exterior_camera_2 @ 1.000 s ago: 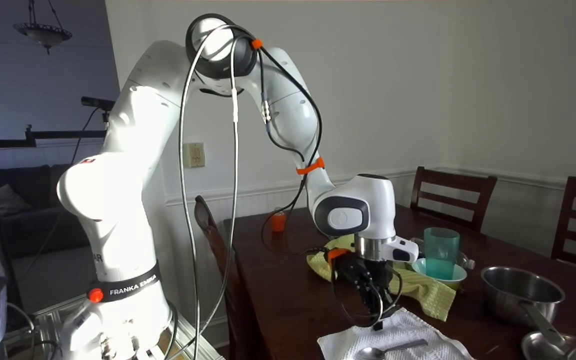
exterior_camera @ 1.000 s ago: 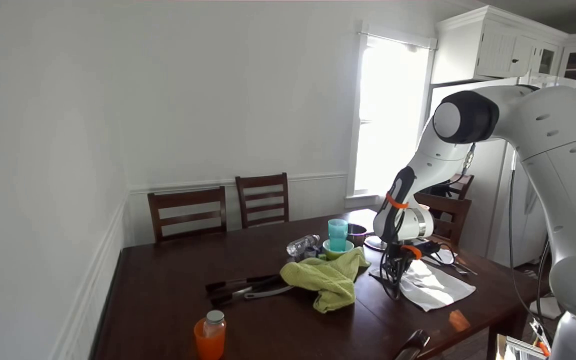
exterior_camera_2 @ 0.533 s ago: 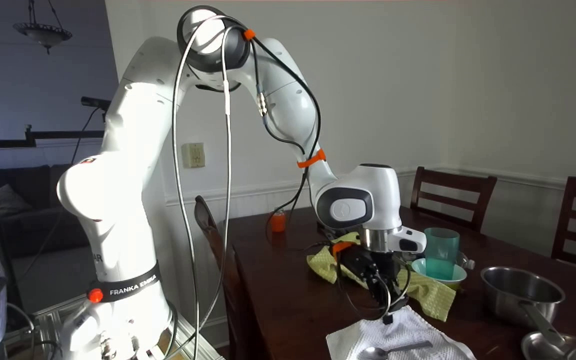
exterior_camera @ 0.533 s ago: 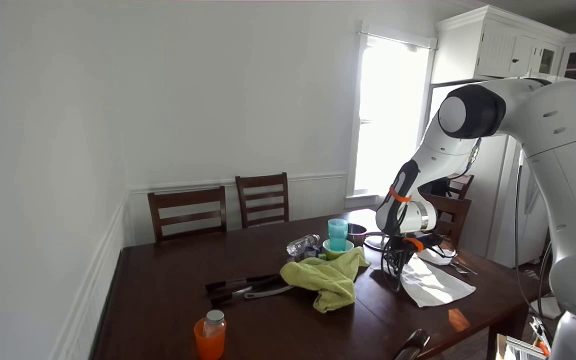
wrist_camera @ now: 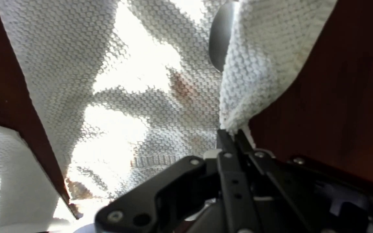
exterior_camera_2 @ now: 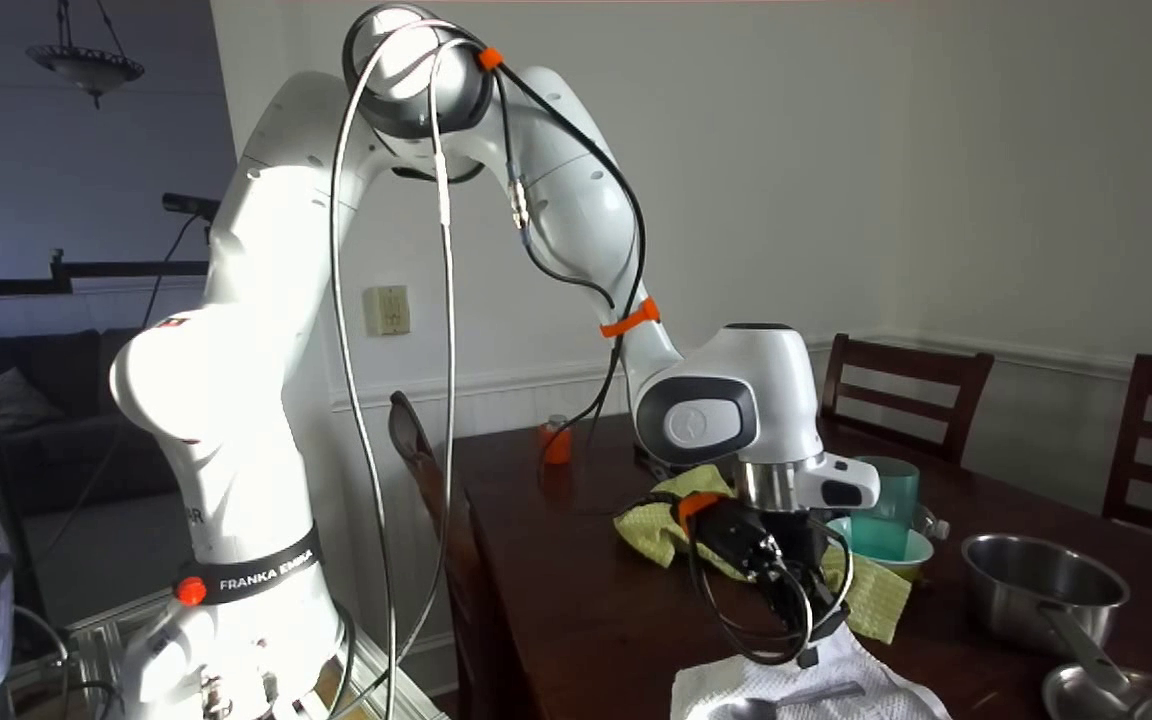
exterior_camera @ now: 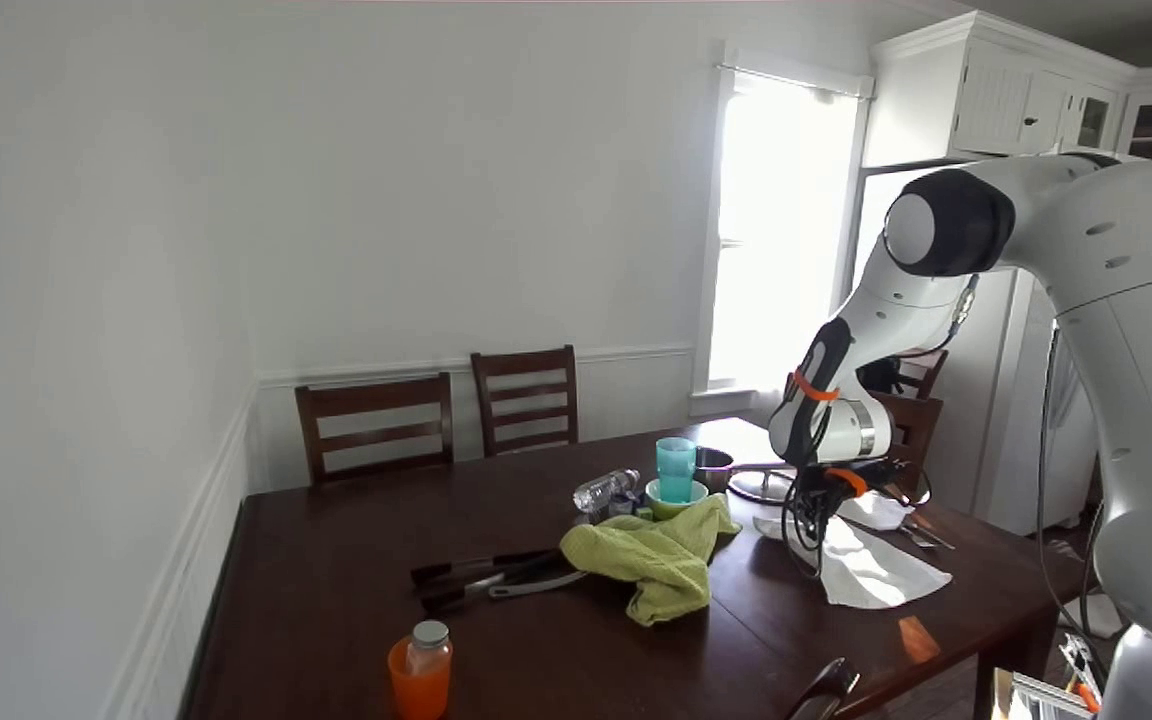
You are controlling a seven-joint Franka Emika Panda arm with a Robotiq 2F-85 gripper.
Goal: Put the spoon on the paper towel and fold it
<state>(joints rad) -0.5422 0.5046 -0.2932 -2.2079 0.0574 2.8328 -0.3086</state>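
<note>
The white towel (exterior_camera_2: 711,690) lies on the dark table, also in an exterior view (exterior_camera: 886,575) and the wrist view (wrist_camera: 50,48). My gripper (wrist_camera: 232,134) is shut on the towel's edge. It holds that edge folded up over part of the towel. The gripper also shows in both exterior views (exterior_camera: 816,562) (exterior_camera_2: 808,652). The metal spoon (exterior_camera_2: 826,693) lies on the towel beside the gripper. In the wrist view the spoon's bowl (wrist_camera: 219,35) shows, partly hidden by the folded edge. The spoon is not clear in an exterior view, behind the gripper.
A green cloth (exterior_camera: 651,560) lies close to the arm. A teal cup (exterior_camera_2: 881,500) stands in a bowl (exterior_camera_2: 916,550). A metal pot (exterior_camera_2: 1021,590) and lid (exterior_camera_2: 1076,695) stand nearby. A clear bottle (exterior_camera: 604,490) lies behind. A white sheet (wrist_camera: 15,181) lies beside the towel.
My gripper has moved rightward in both exterior views, rising and then dipping slightly, and has pulled the held towel edge along. The spoon has barely moved.
</note>
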